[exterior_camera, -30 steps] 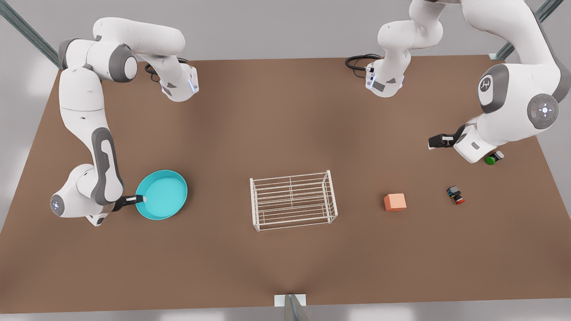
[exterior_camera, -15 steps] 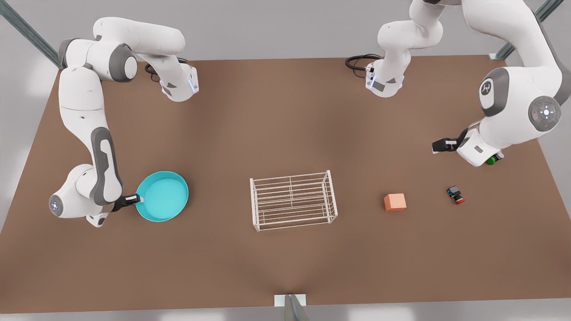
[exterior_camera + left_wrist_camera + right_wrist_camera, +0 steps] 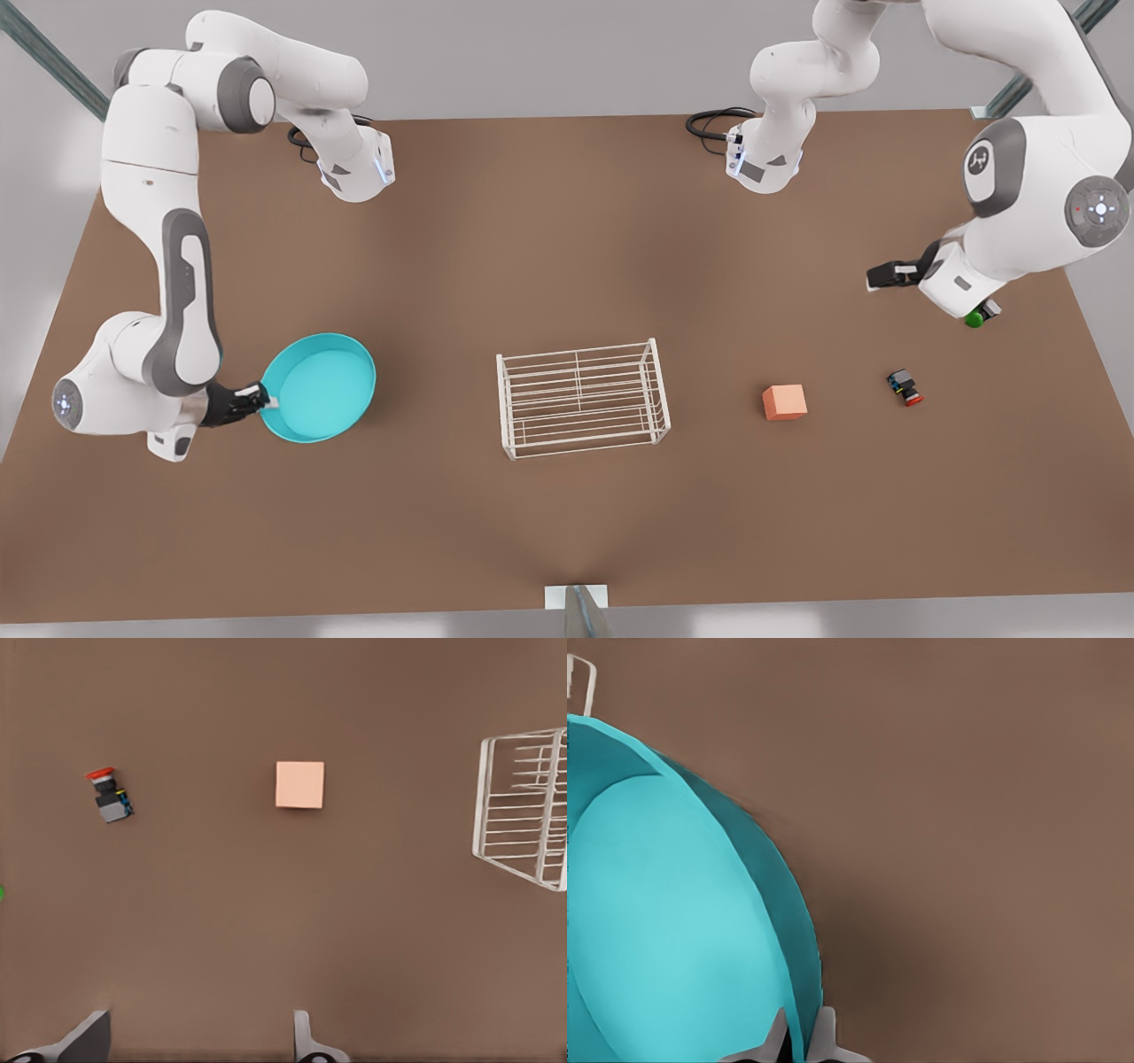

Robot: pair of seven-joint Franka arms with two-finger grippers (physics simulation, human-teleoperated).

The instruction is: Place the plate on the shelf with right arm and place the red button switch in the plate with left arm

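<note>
The turquoise plate (image 3: 319, 387) is at the front view's left, slightly tilted, with my right gripper (image 3: 266, 400) shut on its near-left rim. The right wrist view shows the plate (image 3: 664, 930) close up, its rim pinched in the right gripper (image 3: 802, 1036). The white wire shelf (image 3: 580, 399) stands at the table's middle. The red button switch (image 3: 904, 388) lies on its side at the front view's right. My left gripper (image 3: 873, 276) hovers open behind it. In the left wrist view, the red button switch (image 3: 108, 795) and shelf (image 3: 523, 806) lie beyond the left gripper (image 3: 195, 1041).
A salmon-orange cube (image 3: 784, 401) sits between the shelf and the red button switch; in the left wrist view the cube (image 3: 299, 784) lies mid-table. A green-capped button (image 3: 976, 316) lies under the left arm's wrist. Cables (image 3: 709, 124) coil at the back edge.
My right arm has swung outward and raised the plate a little, tilting it. My left gripper has drifted slightly toward the front view's right.
</note>
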